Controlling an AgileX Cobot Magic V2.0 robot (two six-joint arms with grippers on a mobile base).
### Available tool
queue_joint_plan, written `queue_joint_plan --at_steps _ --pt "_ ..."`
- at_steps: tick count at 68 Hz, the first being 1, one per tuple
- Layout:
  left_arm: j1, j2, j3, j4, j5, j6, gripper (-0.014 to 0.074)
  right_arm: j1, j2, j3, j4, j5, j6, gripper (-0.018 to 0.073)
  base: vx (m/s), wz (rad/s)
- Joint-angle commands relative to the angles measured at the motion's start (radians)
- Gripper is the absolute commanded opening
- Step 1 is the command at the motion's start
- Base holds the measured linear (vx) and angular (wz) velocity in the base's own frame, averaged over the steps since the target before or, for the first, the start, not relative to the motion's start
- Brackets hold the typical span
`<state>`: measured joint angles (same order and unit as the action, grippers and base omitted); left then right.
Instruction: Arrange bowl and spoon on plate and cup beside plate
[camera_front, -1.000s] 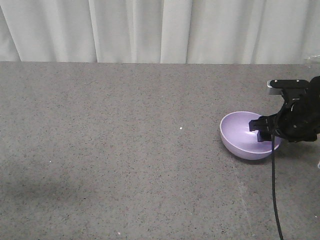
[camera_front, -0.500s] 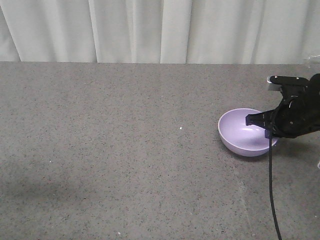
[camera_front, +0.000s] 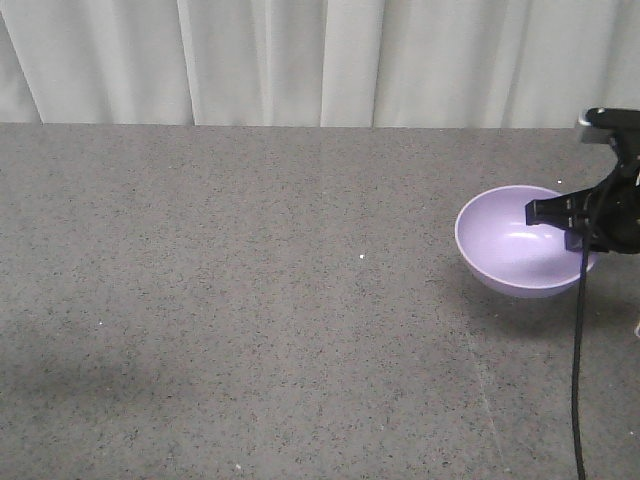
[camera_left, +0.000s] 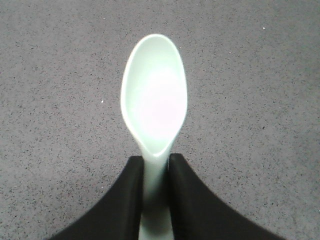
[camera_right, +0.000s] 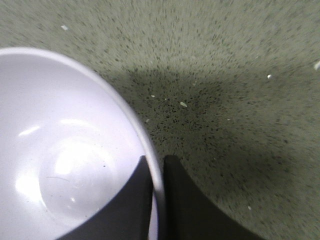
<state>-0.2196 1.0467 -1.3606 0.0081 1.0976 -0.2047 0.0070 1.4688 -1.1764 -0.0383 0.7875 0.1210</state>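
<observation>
Bowl: lilac, round, tilted, toward the right side of the desk and short of its back edge; it appears raised clear of the surface, with a shadow under it. Right gripper: black, clamped on the bowl's right rim, one finger inside the wall and the other outside; a black cable hangs below it. Spoon: pale mint green, scoop facing up and pointing away from the wrist, over bare grey desk; where on the desk cannot be told. Left gripper: pinched on the spoon's handle just behind the scoop. Curtain: white, pleated, behind the back edge.
</observation>
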Motion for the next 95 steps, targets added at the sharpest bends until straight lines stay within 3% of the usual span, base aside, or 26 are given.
queue_joint_plan --at_steps 1,16,42,95 --pt "-0.005 -0.015 -0.027 -0.008 -0.055 0.001 -0.0006 -0.003 -0.133 -0.027 0.013 0.006 -0.019 -0.0006 0.0 0.0" --pt "-0.005 -0.015 -0.027 -0.008 -0.055 0.001 -0.0006 -0.003 -0.317 -0.027 0.057 0.095 -0.046 -0.0006 0.0 0.0" --pt "-0.005 -0.015 -0.027 -0.008 -0.055 0.001 -0.0006 -0.003 -0.541 -0.027 0.052 0.186 -0.046 -0.0006 0.0 0.0" --pt "-0.005 -0.015 -0.027 -0.008 -0.055 0.001 -0.0006 -0.003 -0.566 -0.027 0.054 0.183 -0.046 -0.0006 0.0 0.0"
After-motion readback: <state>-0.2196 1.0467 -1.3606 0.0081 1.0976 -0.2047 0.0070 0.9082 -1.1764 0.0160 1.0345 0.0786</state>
